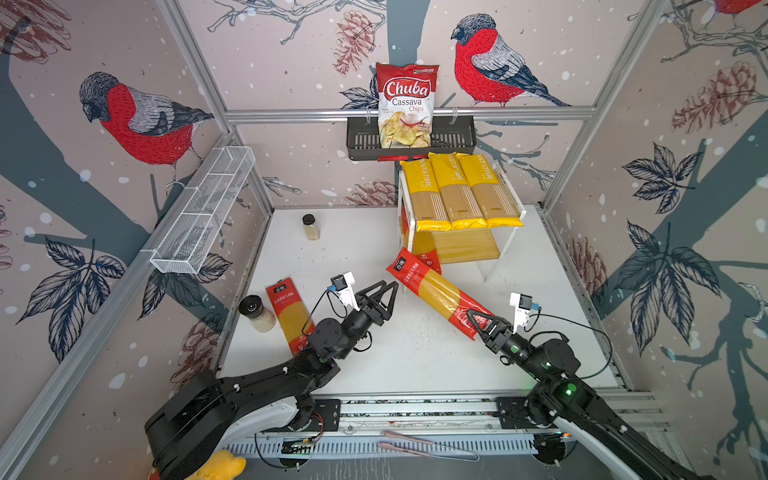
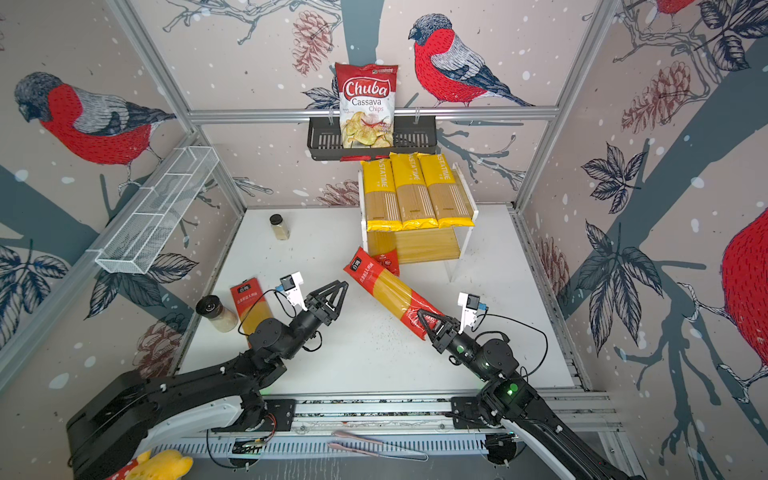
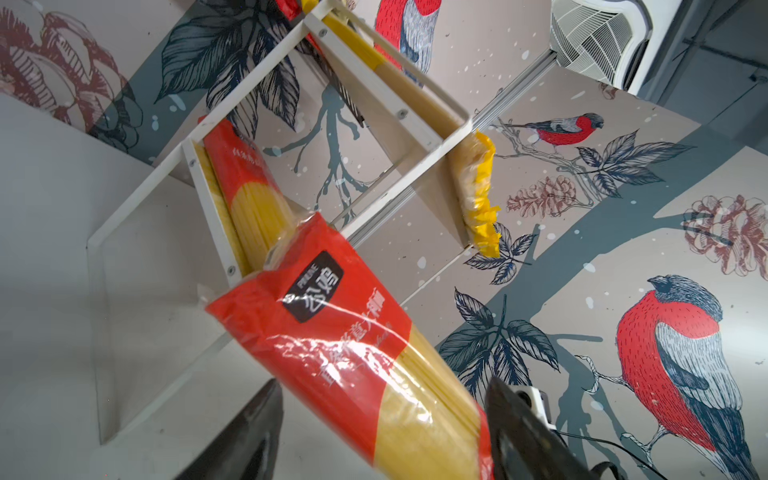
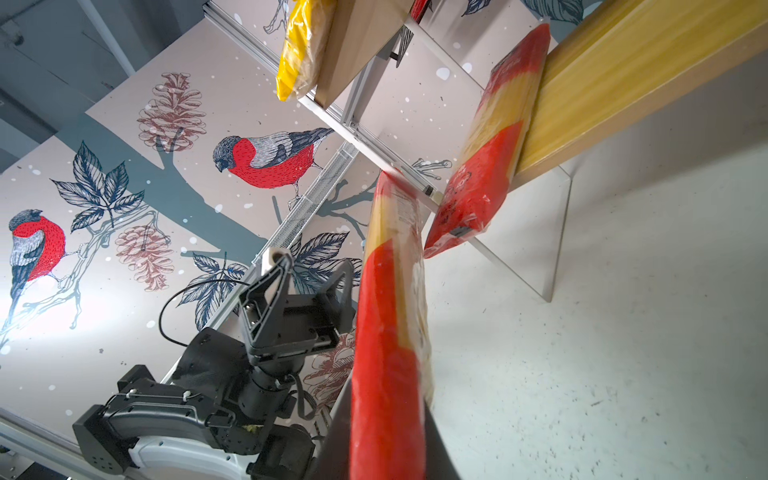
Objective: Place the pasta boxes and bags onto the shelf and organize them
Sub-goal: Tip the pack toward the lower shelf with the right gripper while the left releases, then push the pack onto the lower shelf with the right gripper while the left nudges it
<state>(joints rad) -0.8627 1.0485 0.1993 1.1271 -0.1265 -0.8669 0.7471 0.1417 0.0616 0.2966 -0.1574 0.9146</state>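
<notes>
One red spaghetti pack [image 1: 432, 291], pinched at its near end by the right gripper [image 1: 476, 320], points to ten o'clock, tip just beside the shelf [image 1: 473, 245] whose lower board lies at twelve, while the left gripper [image 1: 388, 286] hovers at nine o'clock, jaws spread and empty.

Left pincer [image 1: 388, 287] agape, right pincer [image 1: 474, 319] clamped tight, both arms outstretched.

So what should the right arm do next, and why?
Probably swing the far end right: the right claw grips the red clear-middled spaghetti pack by its near end, angled toward the wooden shelf's front left corner, where another red pack lies; the lower board's right is bare.
</notes>
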